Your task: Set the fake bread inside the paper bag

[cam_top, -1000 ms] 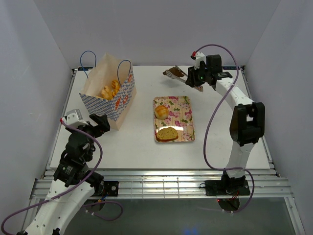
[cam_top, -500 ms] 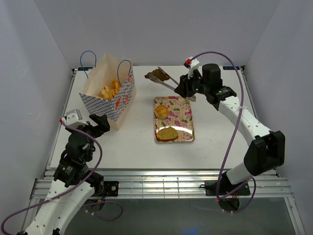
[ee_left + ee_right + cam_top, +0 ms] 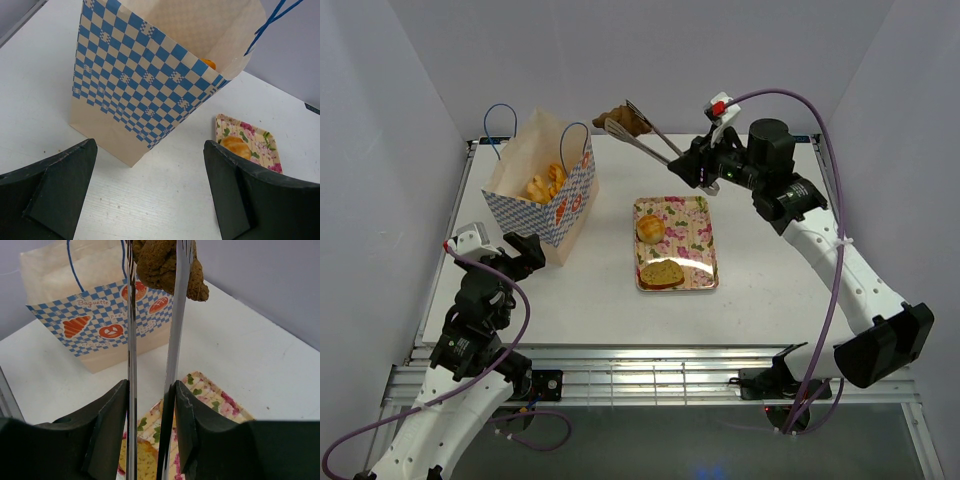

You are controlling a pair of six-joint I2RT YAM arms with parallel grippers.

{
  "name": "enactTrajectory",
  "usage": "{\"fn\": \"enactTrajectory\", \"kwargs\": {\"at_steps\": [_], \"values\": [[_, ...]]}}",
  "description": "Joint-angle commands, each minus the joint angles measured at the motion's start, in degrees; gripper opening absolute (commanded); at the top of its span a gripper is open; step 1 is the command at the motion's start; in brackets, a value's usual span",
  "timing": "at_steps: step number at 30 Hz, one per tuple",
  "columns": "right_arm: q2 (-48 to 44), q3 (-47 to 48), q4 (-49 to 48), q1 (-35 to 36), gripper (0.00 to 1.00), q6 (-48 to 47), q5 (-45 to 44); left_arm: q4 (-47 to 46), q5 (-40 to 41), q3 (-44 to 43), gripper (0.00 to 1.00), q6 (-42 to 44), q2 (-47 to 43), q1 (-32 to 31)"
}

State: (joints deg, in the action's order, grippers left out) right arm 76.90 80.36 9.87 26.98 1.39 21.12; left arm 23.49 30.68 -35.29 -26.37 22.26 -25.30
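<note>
The paper bag (image 3: 542,190) stands upright at the back left, with golden breads (image 3: 545,183) inside. My right gripper (image 3: 692,168) is shut on metal tongs (image 3: 655,145). The tongs pinch a dark brown bread (image 3: 615,118) in the air, just right of the bag's top. In the right wrist view the tongs (image 3: 131,365) run up between my fingers to the brown bread (image 3: 160,265), with the bag (image 3: 100,320) behind. A round bun (image 3: 651,228) and a flat slice (image 3: 663,273) lie on the floral tray (image 3: 705,215). My left gripper (image 3: 150,195) is open and empty near the bag (image 3: 150,90).
The floral tray stands mid-table, under and right of the tongs; it also shows in the left wrist view (image 3: 260,145) with the bun (image 3: 236,146). Grey walls close the table on three sides. The bag's blue cord handles (image 3: 500,115) stick up.
My right arm has swung left and up, carrying the tongs and the brown bread from the back right toward the bag's top. The left arm has not moved.
</note>
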Motion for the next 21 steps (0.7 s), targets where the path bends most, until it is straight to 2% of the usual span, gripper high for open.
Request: {"fn": "enactTrajectory", "kwargs": {"at_steps": [1, 12, 21], "values": [[0.96, 5.77, -3.1, 1.67, 0.38, 1.86, 1.02, -0.19, 0.26, 0.13, 0.98, 0.09, -0.02, -0.01], [12.47, 24.12, -2.48, 7.64, 0.38, 4.23, 4.18, -0.2, 0.26, 0.13, 0.98, 0.09, -0.29, -0.01], [22.76, 33.54, -3.98, 11.86, 0.37, 7.23, 5.86, -0.19, 0.17, 0.13, 0.98, 0.09, -0.46, -0.01]]}}
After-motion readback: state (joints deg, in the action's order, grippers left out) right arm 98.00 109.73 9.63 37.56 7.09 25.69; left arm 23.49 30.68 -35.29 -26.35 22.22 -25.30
